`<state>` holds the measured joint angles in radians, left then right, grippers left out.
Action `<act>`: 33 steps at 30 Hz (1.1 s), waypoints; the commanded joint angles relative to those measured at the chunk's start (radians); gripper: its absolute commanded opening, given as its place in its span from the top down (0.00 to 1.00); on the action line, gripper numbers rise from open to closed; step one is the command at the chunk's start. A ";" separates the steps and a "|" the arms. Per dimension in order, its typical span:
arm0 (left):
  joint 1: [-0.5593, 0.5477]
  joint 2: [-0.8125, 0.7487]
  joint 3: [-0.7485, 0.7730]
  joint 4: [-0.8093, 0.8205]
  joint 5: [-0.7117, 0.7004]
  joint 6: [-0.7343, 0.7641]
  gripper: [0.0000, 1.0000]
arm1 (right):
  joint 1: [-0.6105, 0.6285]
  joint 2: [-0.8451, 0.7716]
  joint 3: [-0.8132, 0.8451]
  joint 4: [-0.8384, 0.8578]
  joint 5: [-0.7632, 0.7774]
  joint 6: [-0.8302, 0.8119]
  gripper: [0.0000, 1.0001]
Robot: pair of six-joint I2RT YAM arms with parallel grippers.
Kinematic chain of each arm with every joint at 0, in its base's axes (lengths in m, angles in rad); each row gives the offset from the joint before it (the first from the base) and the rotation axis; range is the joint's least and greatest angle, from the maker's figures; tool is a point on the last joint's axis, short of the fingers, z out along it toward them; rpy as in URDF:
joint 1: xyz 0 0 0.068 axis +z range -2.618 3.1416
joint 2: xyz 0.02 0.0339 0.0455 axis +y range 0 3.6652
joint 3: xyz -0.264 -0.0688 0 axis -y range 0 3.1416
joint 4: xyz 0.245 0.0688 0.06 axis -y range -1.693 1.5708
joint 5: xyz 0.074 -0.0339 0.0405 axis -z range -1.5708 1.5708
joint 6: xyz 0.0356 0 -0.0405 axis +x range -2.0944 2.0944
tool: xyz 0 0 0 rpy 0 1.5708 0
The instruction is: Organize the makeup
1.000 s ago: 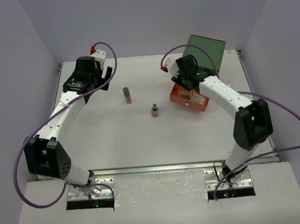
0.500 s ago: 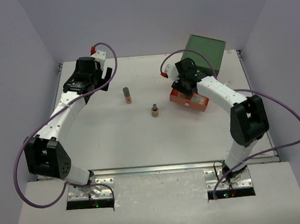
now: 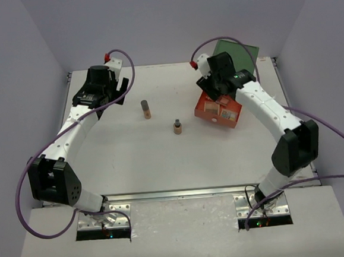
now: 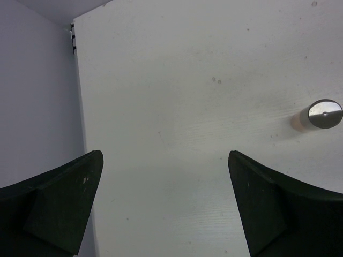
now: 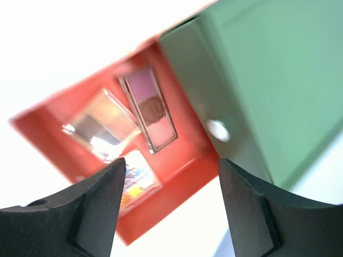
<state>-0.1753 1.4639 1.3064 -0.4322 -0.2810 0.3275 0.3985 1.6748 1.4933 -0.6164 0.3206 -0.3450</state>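
Observation:
Two tan-brown tubes stand on the white table, one (image 3: 146, 109) left of centre and a shorter one (image 3: 176, 127) near the middle. The taller tube also shows in the left wrist view (image 4: 321, 115). My left gripper (image 3: 97, 103) (image 4: 163, 209) is open and empty over bare table near the left wall. My right gripper (image 3: 214, 95) (image 5: 171, 214) is open and empty above the pulled-out orange drawer (image 3: 218, 114) (image 5: 187, 171). The drawer holds a pink-brown palette (image 5: 150, 110), a multicolour palette (image 5: 134, 179) and a clear flat case (image 5: 99, 126).
The green drawer box (image 3: 238, 55) (image 5: 268, 69) stands at the back right, behind the orange drawer; a white knob (image 5: 217, 129) shows on its front. Grey walls close in the table on the left, back and right.
My right gripper has risen over the orange drawer, and its elbow has swung outward. The left arm and both tubes have not moved.

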 commanded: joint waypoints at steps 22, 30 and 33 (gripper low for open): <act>0.002 -0.045 0.009 0.029 0.019 -0.022 0.00 | 0.215 -0.355 -0.621 0.236 0.274 1.432 0.57; 0.002 -0.053 0.008 0.028 0.016 -0.015 0.00 | 0.120 -0.203 -0.564 0.286 0.276 1.403 0.63; 0.000 -0.057 0.004 0.024 0.014 -0.013 0.00 | 0.089 -0.173 -0.554 0.319 0.282 1.383 0.65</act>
<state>-0.1753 1.4600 1.3064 -0.4313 -0.2661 0.3149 0.5223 1.4858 0.8834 -0.3674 0.5461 1.0297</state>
